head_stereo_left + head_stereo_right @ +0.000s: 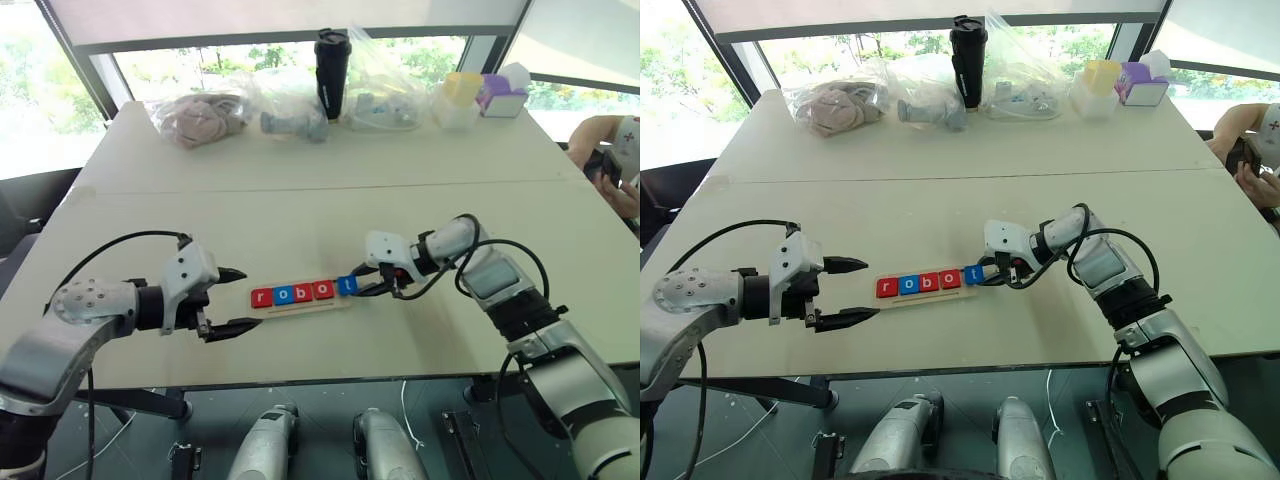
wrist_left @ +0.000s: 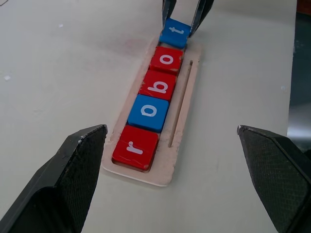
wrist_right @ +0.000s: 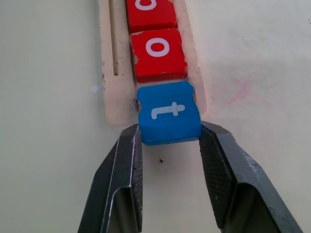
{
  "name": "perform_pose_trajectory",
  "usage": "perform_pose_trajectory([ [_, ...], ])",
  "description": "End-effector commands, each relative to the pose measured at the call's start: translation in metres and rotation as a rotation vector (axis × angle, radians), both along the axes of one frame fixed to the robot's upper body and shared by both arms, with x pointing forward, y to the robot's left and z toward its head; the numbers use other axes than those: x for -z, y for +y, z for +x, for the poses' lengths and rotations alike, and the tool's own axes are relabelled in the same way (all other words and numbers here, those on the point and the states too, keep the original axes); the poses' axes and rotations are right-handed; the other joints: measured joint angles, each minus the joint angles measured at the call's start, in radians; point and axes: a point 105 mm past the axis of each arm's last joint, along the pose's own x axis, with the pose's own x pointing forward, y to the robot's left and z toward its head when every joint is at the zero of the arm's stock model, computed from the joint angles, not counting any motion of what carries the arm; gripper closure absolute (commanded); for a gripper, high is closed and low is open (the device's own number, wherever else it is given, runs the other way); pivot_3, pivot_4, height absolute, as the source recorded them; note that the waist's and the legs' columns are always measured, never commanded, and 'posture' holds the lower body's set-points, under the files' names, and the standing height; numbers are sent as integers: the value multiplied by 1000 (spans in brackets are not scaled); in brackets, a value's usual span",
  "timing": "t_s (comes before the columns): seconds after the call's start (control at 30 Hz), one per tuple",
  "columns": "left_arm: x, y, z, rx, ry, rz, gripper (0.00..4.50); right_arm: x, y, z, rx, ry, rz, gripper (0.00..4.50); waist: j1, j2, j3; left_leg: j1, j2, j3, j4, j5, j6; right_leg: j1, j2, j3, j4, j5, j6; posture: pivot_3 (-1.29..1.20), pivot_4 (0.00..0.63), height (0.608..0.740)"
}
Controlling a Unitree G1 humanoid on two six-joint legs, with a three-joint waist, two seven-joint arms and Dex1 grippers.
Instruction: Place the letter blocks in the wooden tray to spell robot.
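Observation:
The wooden tray [image 1: 300, 306] lies on the table in front of me. Several letter blocks sit in it in a row: red r [image 1: 262, 297], blue o [image 2: 148, 111], red b [image 2: 159, 86] and red o [image 3: 158, 52]. My right gripper [image 3: 170, 133] is shut on the blue t block [image 3: 169, 111]. It holds that block at the tray's right end, tilted and overlapping the end rim next to the red o. My left gripper [image 1: 250, 297] stands open just off the tray's left end, with nothing between its fingers [image 2: 77, 165].
Along the table's far edge stand clear bags with soft items [image 1: 200, 118], a black tumbler [image 1: 332, 72] and small yellow and purple boxes [image 1: 480, 95]. A person's arm [image 1: 600, 150] shows at the far right. A seam crosses the tabletop [image 1: 300, 190].

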Motion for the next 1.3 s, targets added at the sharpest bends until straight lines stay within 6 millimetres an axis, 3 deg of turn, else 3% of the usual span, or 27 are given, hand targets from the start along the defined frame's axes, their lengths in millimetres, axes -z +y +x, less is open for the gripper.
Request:
perform_pose_trajectory([
  [0.03,-10,-1,0,-1,-45,-13,0,-2,4,1,-10,-13,-6,3400,0,0,0,0,0,0,0,0,0,0,0,0,0,0,0,0,150,740],
  [1.17,-7,-6,8,-9,-62,-28,0,2,34,-16,-46,87,55,3400,-2,0,-1,2,1,0,0,0,-1,1,1,0,1,1,0,0,150,740],
  [1.3,-7,-5,8,-12,-61,-28,0,0,34,-14,-30,92,65,1412,-2,0,-1,2,1,0,0,0,-1,1,1,0,1,1,0,0,150,740],
])
